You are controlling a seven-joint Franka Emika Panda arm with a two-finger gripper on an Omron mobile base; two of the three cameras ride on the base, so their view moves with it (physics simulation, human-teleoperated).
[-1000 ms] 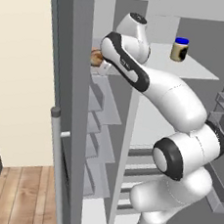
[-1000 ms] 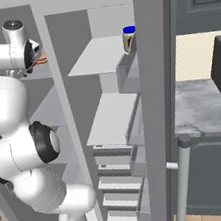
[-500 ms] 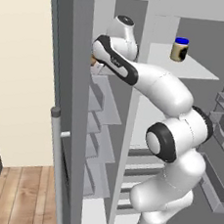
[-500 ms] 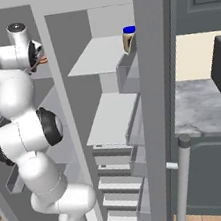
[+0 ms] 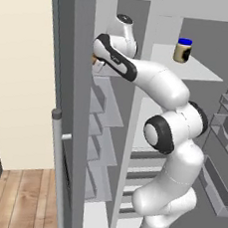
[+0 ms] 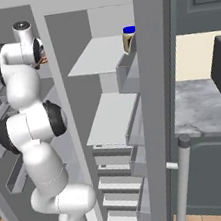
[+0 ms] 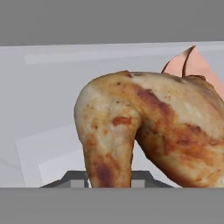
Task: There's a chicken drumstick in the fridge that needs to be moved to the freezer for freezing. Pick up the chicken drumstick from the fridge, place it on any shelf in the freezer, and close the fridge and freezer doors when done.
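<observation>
The chicken drumstick (image 7: pixel 148 131), tan-brown and lumpy, looms large in the hand view, just over a pale-grey freezer shelf (image 7: pixel 48 131). My gripper (image 7: pixel 111 181) is shut on it, with only the dark finger bases showing under the meat. In the left base view the hand reaches into the top of the freezer (image 5: pixel 103 115), where a tan bit of the drumstick (image 5: pixel 93 59) peeks past the door edge. A brown speck of the drumstick (image 6: pixel 45 59) shows beside the wrist in the right base view. The fridge (image 6: pixel 99 56) stands open with broad white shelves.
A blue-lidded jar (image 5: pixel 182 50) stands on the fridge's top shelf. The open freezer door (image 5: pixel 69 106) is close on the arm's left, with its silver handle (image 5: pixel 54 169). The open fridge door (image 6: pixel 156 100) carries inner bins. A marble counter (image 6: pixel 203 108) lies to the right.
The arm has swung left and reached further into the top of the freezer, carrying the drumstick with it. The jar and both doors have not moved.
</observation>
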